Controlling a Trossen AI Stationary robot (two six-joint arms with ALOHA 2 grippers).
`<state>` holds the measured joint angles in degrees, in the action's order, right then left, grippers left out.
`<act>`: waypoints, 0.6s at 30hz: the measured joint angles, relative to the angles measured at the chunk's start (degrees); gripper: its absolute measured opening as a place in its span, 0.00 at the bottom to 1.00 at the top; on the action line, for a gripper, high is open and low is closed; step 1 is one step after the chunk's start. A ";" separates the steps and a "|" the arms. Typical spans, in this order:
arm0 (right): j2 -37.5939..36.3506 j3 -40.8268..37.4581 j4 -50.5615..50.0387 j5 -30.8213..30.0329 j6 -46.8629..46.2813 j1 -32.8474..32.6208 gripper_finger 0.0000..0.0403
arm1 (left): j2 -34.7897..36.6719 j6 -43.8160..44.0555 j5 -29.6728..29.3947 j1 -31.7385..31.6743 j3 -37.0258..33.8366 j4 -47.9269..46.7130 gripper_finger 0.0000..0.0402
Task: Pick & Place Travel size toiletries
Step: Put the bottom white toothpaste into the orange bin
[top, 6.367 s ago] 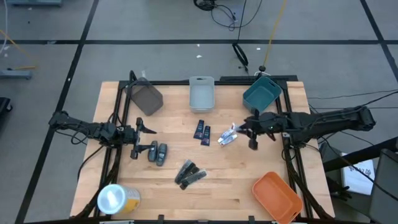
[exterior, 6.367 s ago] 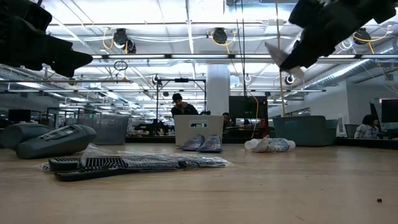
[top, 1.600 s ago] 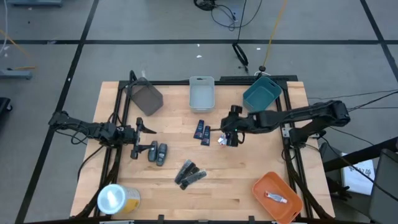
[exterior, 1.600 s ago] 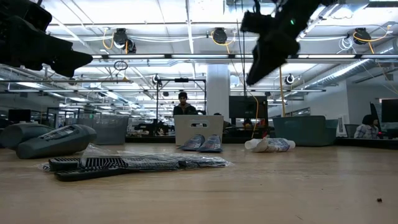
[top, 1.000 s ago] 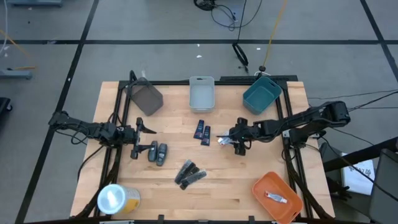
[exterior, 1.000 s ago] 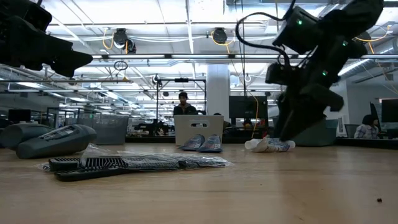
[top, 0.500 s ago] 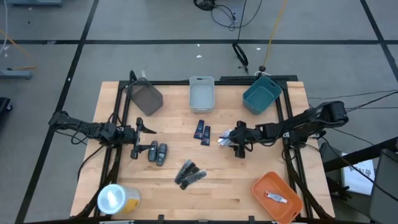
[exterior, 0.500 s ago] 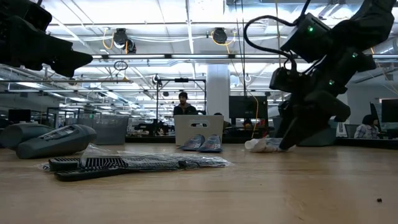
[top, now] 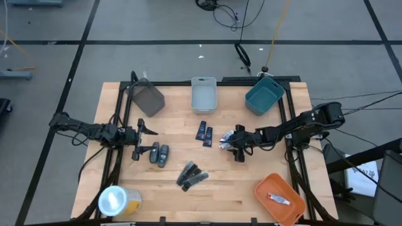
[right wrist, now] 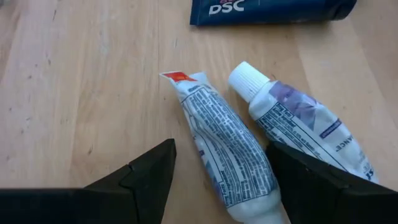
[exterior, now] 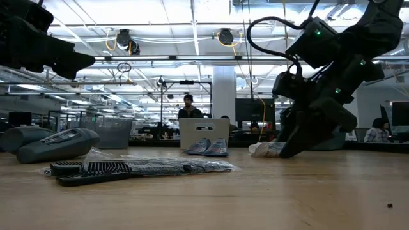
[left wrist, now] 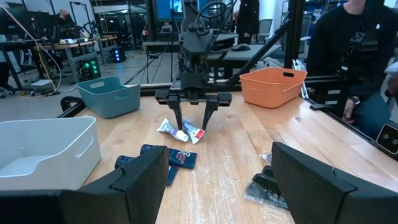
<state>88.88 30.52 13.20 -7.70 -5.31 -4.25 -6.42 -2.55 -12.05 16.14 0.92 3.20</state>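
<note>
Two silvery-white tubes (top: pixel 227 143) lie side by side on the wood near the table's middle. My right gripper (right wrist: pixel 221 186) stands open, low over them. Its fingers straddle the tube with the red crimped end (right wrist: pixel 217 149). The white-capped tube (right wrist: pixel 298 121) lies just beside one finger (right wrist: pixel 311 180); whether they touch, I cannot tell. Two dark blue packets (top: pixel 204 132), two dark grey oval pieces (top: pixel 159 154) and black sticks in clear wrap (top: pixel 191 176) lie flat on the table. My left gripper (top: pixel 143 139) waits open at the table's left, beside the oval pieces.
A grey bin (top: pixel 147 97), a white bin (top: pixel 203 94) and a teal bin (top: pixel 264 94) stand along the far edge. An orange bin (top: pixel 279 198) at the near right holds one tube. A white and yellow tub (top: pixel 116 201) stands at the near left corner.
My right gripper has come down over the two tubes and shifted slightly toward the table's left, its fingers opening. The left arm has kept still.
</note>
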 joint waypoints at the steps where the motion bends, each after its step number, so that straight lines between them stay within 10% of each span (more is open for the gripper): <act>1: 0.04 -0.02 0.49 0.07 -0.01 0.00 0.60 | -0.02 0.00 0.00 0.00 0.01 0.00 0.70; 18: 0.09 -0.09 0.68 0.25 0.04 0.00 0.32 | 0.00 0.00 0.00 0.00 0.01 0.00 0.70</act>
<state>88.97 30.44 13.88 -7.44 -5.27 -4.25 -6.42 -2.55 -12.05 16.14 0.93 3.20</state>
